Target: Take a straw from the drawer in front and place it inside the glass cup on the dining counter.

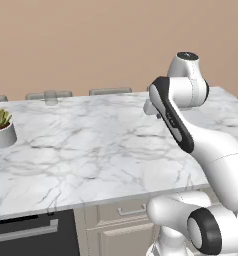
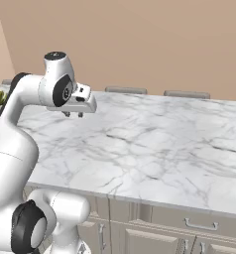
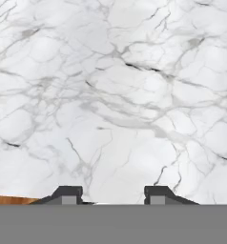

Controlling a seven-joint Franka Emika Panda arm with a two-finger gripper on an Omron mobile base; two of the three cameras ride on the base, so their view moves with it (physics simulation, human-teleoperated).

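My gripper [image 2: 73,114] hovers a little above the dining counter [image 2: 154,144], a white marble slab with grey veins, near its left part in the right base view. In the hand view my gripper [image 3: 111,193] points straight down at bare marble, its two dark fingertips [image 3: 67,192] apart with nothing between them. The glass cup [image 1: 51,96], small and clear, stands at the counter's far edge, well left of my hand. A shut drawer [image 1: 122,210] with a silver bar handle sits under the counter's near edge. The straw is hidden.
A white pot with a green plant [image 1: 1,129] stands on the counter's left end. A black-fronted dishwasher [image 1: 26,232] is below at the left. Grey chair backs [image 1: 110,91] line the counter's far side. More cabinet fronts [image 2: 199,225] run under the near edge.
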